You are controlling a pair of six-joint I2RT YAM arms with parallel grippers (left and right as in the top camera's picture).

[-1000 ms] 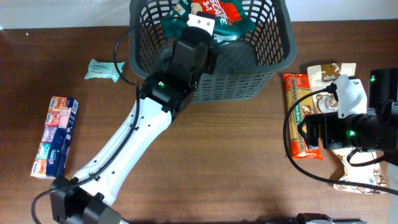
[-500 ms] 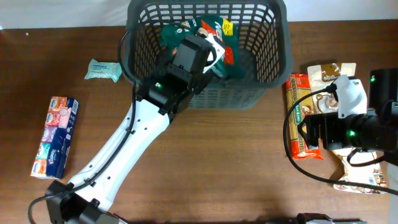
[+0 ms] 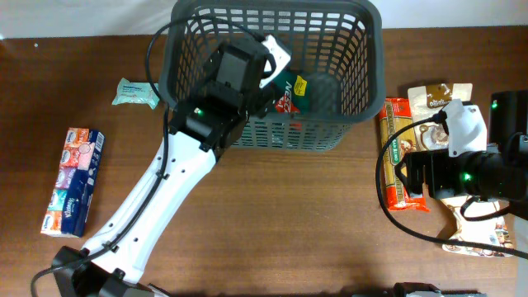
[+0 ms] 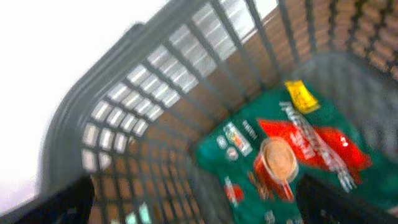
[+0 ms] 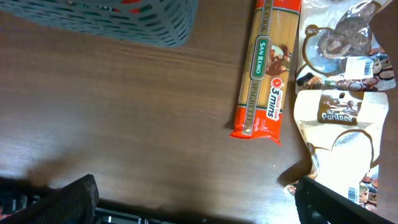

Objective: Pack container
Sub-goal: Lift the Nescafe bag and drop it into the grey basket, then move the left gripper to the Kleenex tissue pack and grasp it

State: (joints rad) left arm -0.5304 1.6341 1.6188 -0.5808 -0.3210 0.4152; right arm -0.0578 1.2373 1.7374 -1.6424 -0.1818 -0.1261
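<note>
Overhead view of a brown wooden desk (image 3: 289, 231) with two robot arms; the container (image 3: 272, 8), a large dark grey lattice basket, stands at the far middle of the desk, upright; inside it lies a green packet (image 3: 290, 92) with red and white print, resting on the floor toward the middle; nothing else can be made out in it

The left end effector (image 3: 272, 62) hovers above the container over its left part; in the blurred left wrist view its fingers show as dark shapes at the two bottom corners, spread apart, with the green packet (image 4: 292, 155) lying free below the lattice wall (image 4: 124, 93)

The right end effector (image 3: 404, 177) hovers over bare desk at the right, fingers wide apart and empty; beside it lies an orange spaghetti packet (image 5: 266, 68), and next to that cream and brown snack packets (image 5: 339, 106); a corner of the container (image 5: 124, 15) shows at the top

Far left on the desk lie a tissue pack (image 3: 74, 181) and a small teal sachet (image 3: 136, 92)
</note>
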